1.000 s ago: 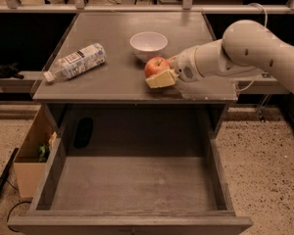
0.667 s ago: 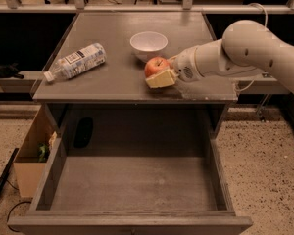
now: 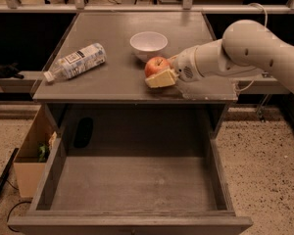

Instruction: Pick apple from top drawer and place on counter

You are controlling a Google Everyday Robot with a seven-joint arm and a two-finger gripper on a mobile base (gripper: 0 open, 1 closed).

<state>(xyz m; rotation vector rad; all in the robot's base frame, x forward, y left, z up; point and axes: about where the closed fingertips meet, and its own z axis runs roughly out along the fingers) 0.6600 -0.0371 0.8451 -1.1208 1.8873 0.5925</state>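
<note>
The red apple (image 3: 156,64) rests on the grey counter (image 3: 108,82), near its front edge and just in front of the white bowl. My gripper (image 3: 157,73) reaches in from the right and is opening at the apple. One pale yellow finger (image 3: 160,79) lies against the apple's near side, and the other finger is hidden behind the apple. The top drawer (image 3: 132,185) below is pulled wide open, and its grey bottom is bare.
A white bowl (image 3: 148,44) stands behind the apple. A plastic bottle (image 3: 76,61) lies on its side at the counter's left. A dark object (image 3: 83,131) sits at the drawer's back left. A brown cardboard box (image 3: 30,156) stands on the floor to the left.
</note>
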